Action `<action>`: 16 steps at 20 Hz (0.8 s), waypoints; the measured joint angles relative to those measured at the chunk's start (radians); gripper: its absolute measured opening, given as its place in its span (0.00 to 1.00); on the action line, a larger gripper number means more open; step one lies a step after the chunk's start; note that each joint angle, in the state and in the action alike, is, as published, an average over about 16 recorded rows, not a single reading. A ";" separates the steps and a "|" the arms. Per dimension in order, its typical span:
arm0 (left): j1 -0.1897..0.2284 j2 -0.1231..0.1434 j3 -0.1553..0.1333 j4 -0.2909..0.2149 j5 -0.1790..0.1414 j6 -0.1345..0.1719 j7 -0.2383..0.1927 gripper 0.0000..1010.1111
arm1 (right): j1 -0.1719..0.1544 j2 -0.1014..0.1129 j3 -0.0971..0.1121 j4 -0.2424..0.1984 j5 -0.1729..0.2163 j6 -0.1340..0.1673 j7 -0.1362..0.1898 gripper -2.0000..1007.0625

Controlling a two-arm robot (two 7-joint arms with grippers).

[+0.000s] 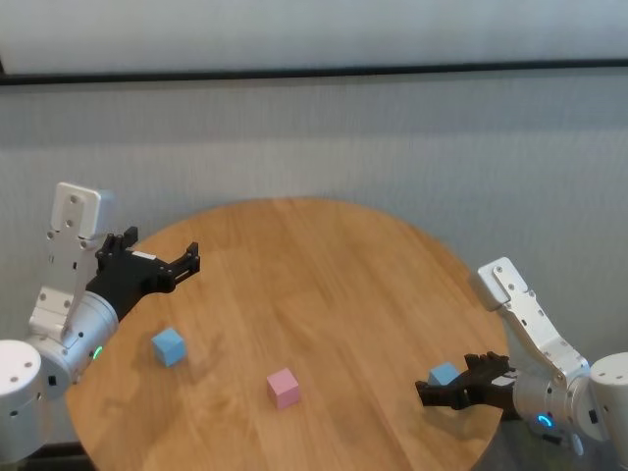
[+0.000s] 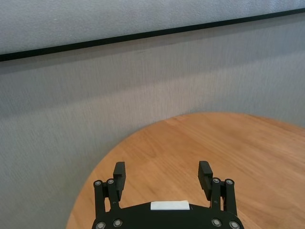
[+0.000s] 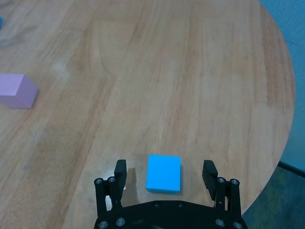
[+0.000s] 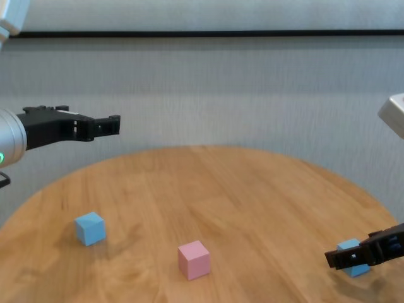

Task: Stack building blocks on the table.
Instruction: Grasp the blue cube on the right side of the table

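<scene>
On the round wooden table (image 1: pixel 324 294) lie three cubes. A light blue block (image 1: pixel 169 345) lies at the left, also in the chest view (image 4: pixel 90 228). A pale pink block (image 1: pixel 283 388) lies near the front middle, also seen in the chest view (image 4: pixel 194 259) and the right wrist view (image 3: pixel 16 90). A second light blue block (image 1: pixel 444 374) lies at the right front, between the open fingers of my right gripper (image 1: pixel 439 388), which is low at the table; the right wrist view shows the block (image 3: pixel 163 172) with gaps on both sides. My left gripper (image 1: pixel 189 258) is open and empty, raised over the table's left edge.
A grey wall with a black strip (image 1: pixel 314 71) stands behind the table. The table's right rim (image 3: pixel 281 119) is close beside my right gripper. Bare wood lies between the blocks and at the far side.
</scene>
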 joint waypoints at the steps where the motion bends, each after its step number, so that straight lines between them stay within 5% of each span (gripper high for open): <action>1: 0.000 0.000 0.000 0.000 0.000 0.000 0.000 0.99 | 0.000 -0.001 0.001 0.000 -0.001 0.001 0.000 1.00; 16: 0.000 0.000 0.000 0.000 0.000 0.000 0.000 0.99 | 0.000 0.000 0.002 0.000 0.000 0.000 0.000 0.87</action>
